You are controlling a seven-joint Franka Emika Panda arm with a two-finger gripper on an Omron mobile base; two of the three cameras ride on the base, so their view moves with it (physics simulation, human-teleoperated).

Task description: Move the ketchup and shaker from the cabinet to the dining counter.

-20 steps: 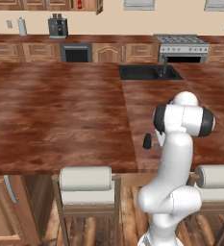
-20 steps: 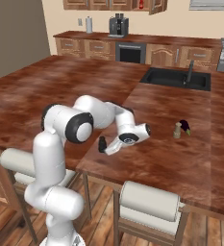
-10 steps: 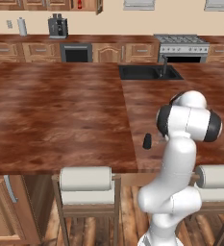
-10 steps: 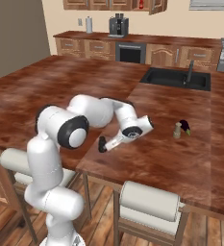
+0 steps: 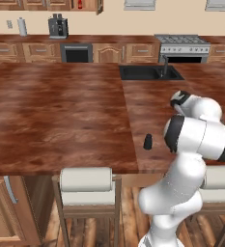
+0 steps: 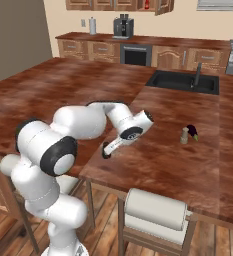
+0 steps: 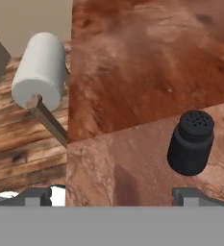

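I read the jaws as spread wide and holding nothing, hovering low over the counter (image 6: pixel 163 150). The shaker (image 7: pixel 191 142) stands upright on the counter just ahead of them, nearer the right finger and clear of both tips. A stool's padded backrest (image 7: pixel 40 70) lies off to their left, below the counter edge.

I'm running the white arm folded forward from its base, the big dark-banded elbow joint bulging toward the cameras and the forearm reaching out low and roughly level. The wrist is turning the hand downward at a slant. The gripper (image 6: pixel 107 150) is hanging at the end of the reach with its jaws spread wide and nothing between them; in the hand view I'm seeing the two dark fingertips (image 7: pixel 36 196) standing far apart.
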